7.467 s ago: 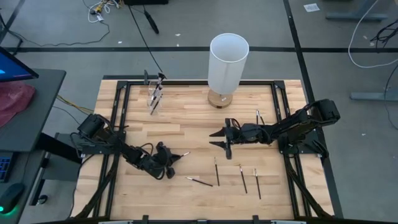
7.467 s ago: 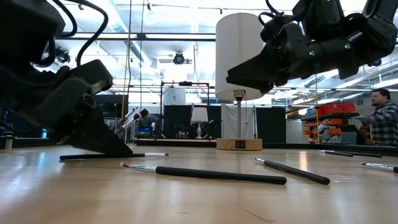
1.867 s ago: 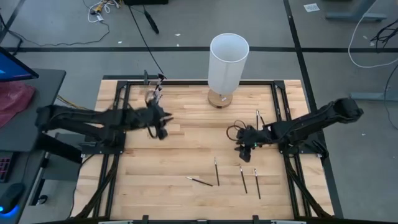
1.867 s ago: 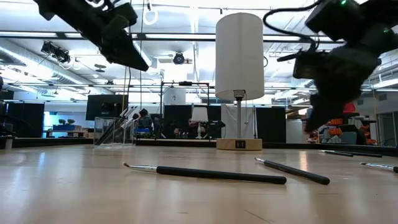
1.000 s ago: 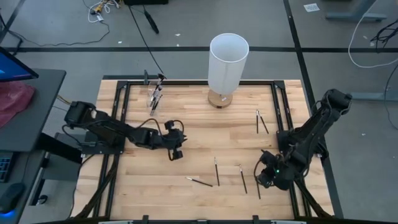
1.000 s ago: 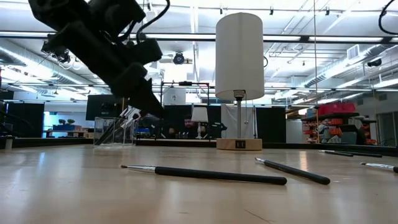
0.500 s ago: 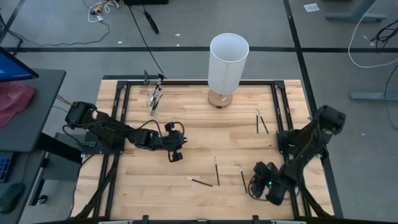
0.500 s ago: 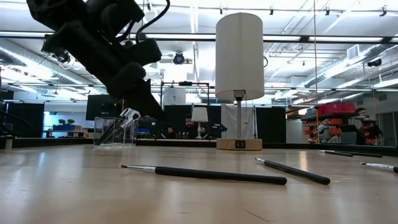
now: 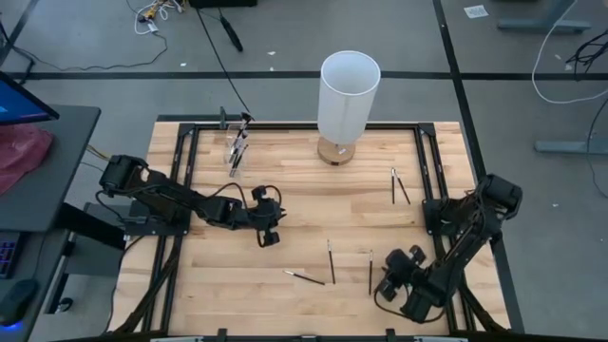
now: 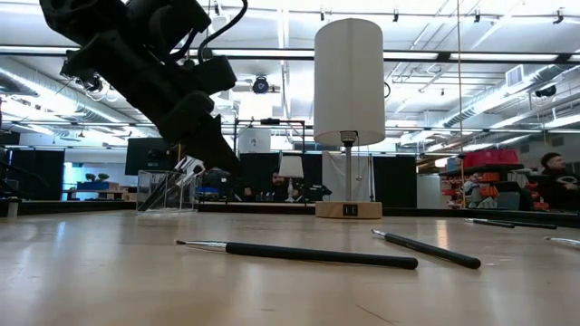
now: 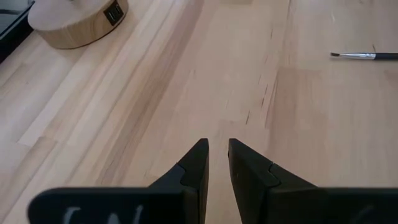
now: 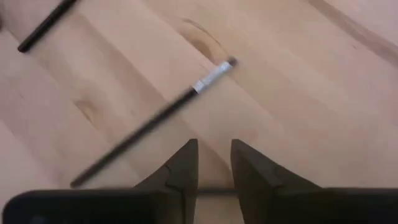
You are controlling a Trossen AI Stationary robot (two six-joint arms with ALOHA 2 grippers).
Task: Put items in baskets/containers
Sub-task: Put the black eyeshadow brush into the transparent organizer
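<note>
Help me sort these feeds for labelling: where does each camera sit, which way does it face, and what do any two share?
High view: overhead, looking straight down on the table; both arms, left gripper, right gripper.
Low view: table-top height, level across into the room; the left arm above a brush.
Left wrist view: on the left arm, facing bare tabletop; left gripper.
Right wrist view: on the right arm, facing down at a brush; right gripper.
Shared: high and low views both show the lamp and clear cup.

Even overhead light; right wrist view motion-blurred.
</note>
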